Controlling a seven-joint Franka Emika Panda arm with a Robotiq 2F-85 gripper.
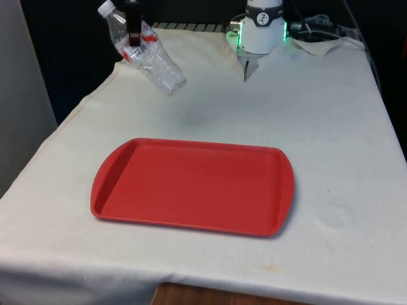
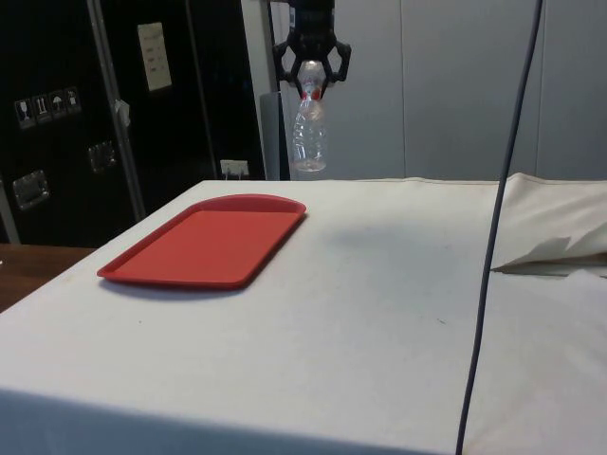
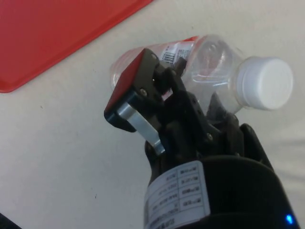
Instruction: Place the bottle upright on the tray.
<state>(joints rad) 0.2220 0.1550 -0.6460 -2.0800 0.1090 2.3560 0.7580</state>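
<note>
Holding the bottle (image 1: 147,52) clamped in my gripper (image 1: 134,37) near its upper label band, I am carrying it tilted above the table (image 1: 331,146), toward 11 o'clock from the tray (image 1: 191,187) in the front view. I am judging it empty, light, thin-walled and slick, so it may crush or pivot. I am favouring a grip at the stiffer shoulder below the white cap (image 3: 267,83).

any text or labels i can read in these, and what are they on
None can be read.
bottle: a red label with a barcode, print too small to read.
gripper: a white sticker on its body, lines of print too blurred to read.
cabinets: a pale notice and small symbol stickers, too small to read.
</note>
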